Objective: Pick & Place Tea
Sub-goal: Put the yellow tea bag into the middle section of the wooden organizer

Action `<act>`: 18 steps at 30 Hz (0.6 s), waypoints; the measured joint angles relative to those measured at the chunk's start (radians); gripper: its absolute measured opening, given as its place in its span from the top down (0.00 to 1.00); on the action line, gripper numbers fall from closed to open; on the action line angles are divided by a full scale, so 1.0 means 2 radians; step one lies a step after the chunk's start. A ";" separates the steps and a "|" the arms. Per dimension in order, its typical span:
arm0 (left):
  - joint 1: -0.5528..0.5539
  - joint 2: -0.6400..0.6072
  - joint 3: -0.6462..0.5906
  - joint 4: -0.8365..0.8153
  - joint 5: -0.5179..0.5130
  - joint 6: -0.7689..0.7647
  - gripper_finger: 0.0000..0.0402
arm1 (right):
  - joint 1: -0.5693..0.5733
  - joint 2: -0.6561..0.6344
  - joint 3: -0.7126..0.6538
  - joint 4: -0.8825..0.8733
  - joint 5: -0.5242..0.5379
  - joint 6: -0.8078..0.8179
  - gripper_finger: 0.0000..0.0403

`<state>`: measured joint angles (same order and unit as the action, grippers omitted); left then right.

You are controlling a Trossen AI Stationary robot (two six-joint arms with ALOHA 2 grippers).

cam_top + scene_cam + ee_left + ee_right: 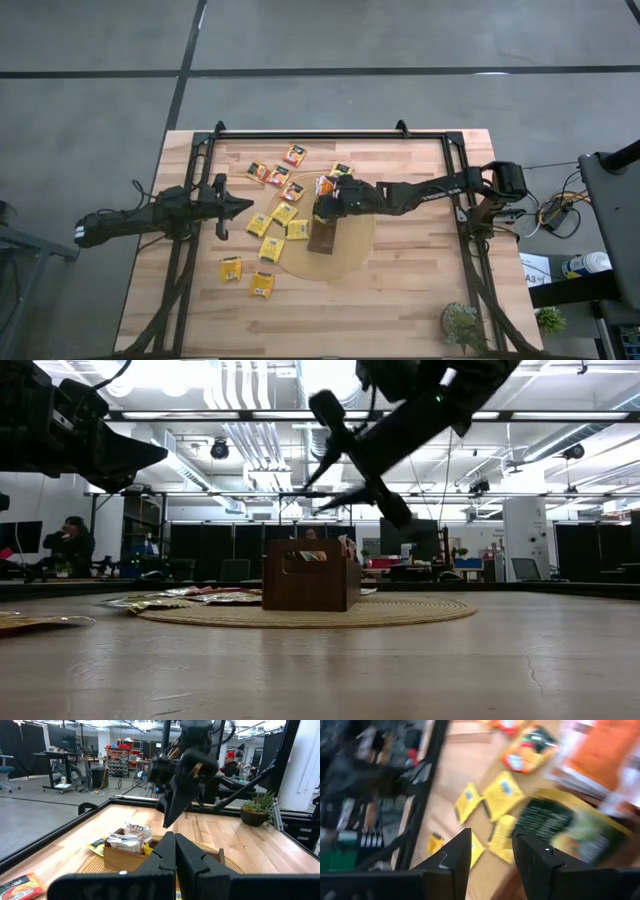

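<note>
Yellow sachets (284,213) loose on worktop (400,290): six
Orange sachets (294,155): about four
Sachets in tray (322,239): several, count unclear
Trays: one
Round mats (350,255): one
Potted plants (462,323): one
Arms: two

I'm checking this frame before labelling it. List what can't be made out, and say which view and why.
- Sachets inside the tray: high view, the right gripper covers the tray's far end; count unknown.
- Print on the green sachet: right wrist view, motion blur.
- Whether that sachet has left the open right gripper: unclear in every view.
- Loose sachets: low view, seen edge-on, colours unclear.
- Tray's near side: left wrist view, the shut left gripper hides it.
</note>
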<state>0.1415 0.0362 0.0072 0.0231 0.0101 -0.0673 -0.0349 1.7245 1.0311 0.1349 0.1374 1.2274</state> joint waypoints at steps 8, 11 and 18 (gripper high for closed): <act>0.000 0.000 0.000 0.000 0.000 0.000 1.00 | 0.000 0.000 0.060 -0.004 -0.006 -0.139 0.67; 0.000 0.000 0.000 0.000 0.000 0.000 1.00 | 0.000 0.000 0.072 -0.015 -0.006 -0.172 0.67; 0.000 0.000 0.000 0.000 0.000 0.000 1.00 | 0.001 0.000 0.066 -0.049 -0.008 -0.193 0.67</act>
<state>0.1415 0.0362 0.0072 0.0231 0.0100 -0.0673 -0.0324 1.7245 1.1630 0.0369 0.1215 0.8413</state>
